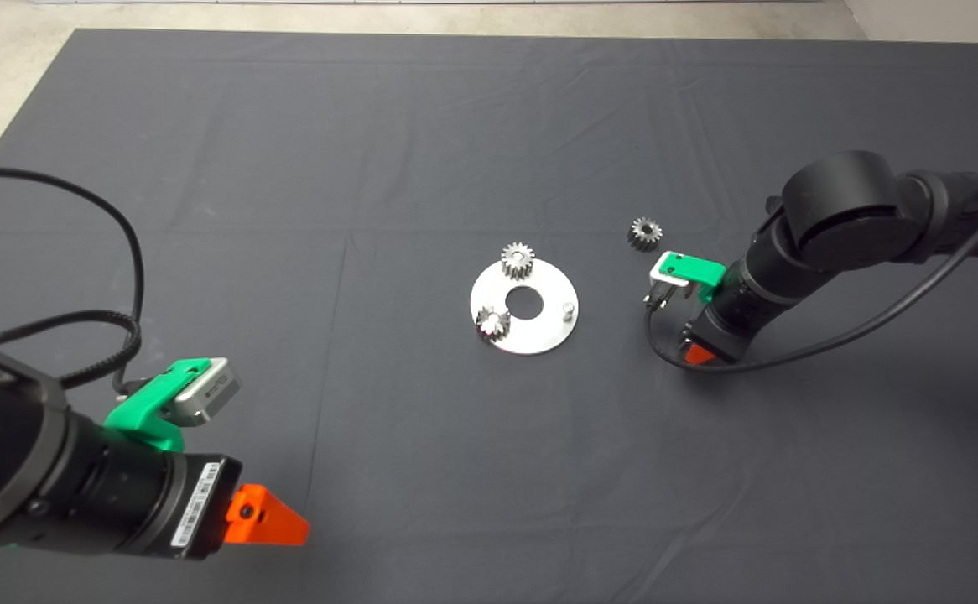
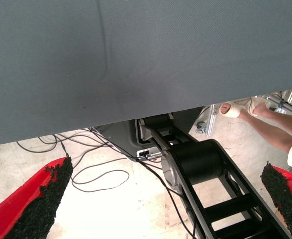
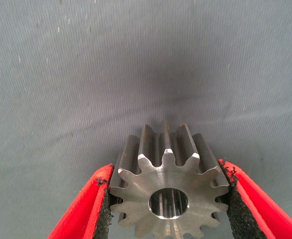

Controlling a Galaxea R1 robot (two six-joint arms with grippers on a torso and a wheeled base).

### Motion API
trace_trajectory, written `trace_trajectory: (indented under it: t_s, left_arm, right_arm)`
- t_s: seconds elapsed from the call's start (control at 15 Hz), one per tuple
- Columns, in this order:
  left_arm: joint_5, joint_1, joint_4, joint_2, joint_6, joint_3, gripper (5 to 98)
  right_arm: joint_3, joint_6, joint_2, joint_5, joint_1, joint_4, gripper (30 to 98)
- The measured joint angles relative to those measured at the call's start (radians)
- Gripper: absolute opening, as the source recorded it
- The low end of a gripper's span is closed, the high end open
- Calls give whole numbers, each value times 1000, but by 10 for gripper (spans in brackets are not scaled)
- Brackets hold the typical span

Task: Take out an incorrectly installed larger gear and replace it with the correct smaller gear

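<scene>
Right gripper (image 3: 168, 199), just right of the round steel plate (image 1: 539, 335), clamps the smaller gear (image 3: 168, 186) between both red fingers (image 3: 83, 209), above the dark mat (image 1: 489, 126). 2 small gears (image 1: 517, 260) sit on the plate's rim pegs; a third peg (image 1: 569, 309) stands bare. The larger gear (image 1: 645, 232) lies on the mat beyond the plate's right edge. Left gripper (image 2: 168, 199), parked well left of the plate, fingers spread.

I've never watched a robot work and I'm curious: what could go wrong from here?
The gear is pinched by its tooth tips between the right jaws, so it might slip or twist. The bare peg on the plate is thin; a slightly misaligned bore could miss it or bump a mounted gear.
</scene>
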Motion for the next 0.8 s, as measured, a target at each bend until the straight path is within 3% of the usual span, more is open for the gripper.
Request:
trace_trajectory:
  t_s: [0.8]
  left_arm:
    - [-1, 0, 0, 0, -4, 0, 977]
  right_arm:
    - [0, -4, -2, 0, -15, -22, 532]
